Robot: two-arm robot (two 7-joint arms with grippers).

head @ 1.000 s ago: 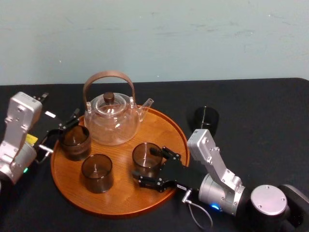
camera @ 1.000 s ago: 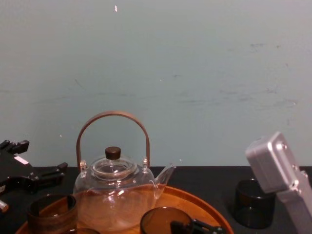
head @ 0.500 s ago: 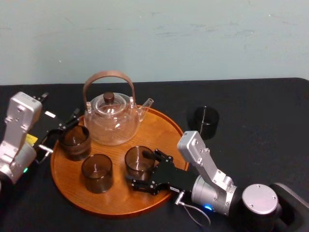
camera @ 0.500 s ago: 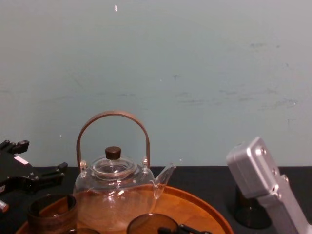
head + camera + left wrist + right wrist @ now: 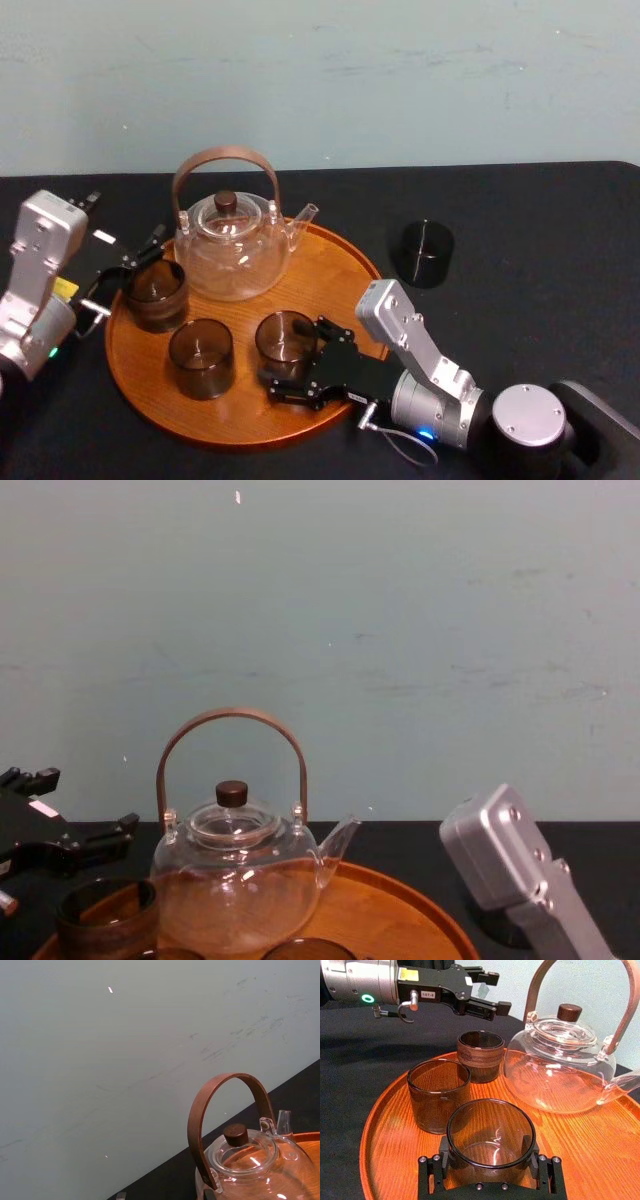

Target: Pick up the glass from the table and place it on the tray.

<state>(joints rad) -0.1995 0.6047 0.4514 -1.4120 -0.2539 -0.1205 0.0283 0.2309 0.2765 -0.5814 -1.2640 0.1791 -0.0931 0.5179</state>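
Tabletop (image 5: 540,250) and tray (image 5: 335,270) had not shifted over the last second; the change was all in the right arm. Its silver forearm had swung inward toward the robot's left and sunk lower in the chest view, carrying the right gripper (image 5: 485,1144) further across the wood.

With it went the glass (image 5: 284,335), which had travelled from near the tray's right-hand side to a spot closer to the middle, just beside the front glass (image 5: 200,357) and in front of the teapot (image 5: 232,250). The teapot and the rear glass (image 5: 155,293) had kept their places.

In the right wrist view the glass stood upright with its base apparently on the wood, and the two black fingers (image 5: 526,1144) were pressed against its opposite sides, still clamped on it. So the carry looked finished and the release not yet made; letting go and backing out without nudging the neighbouring glass seemed the step remaining.

The left gripper (image 5: 487,994) had stayed parked at the tray's left edge, behind the rear glass, its fingers spread and holding nothing. A dark cup (image 5: 421,252) still sat on the table, off the tray to the right.
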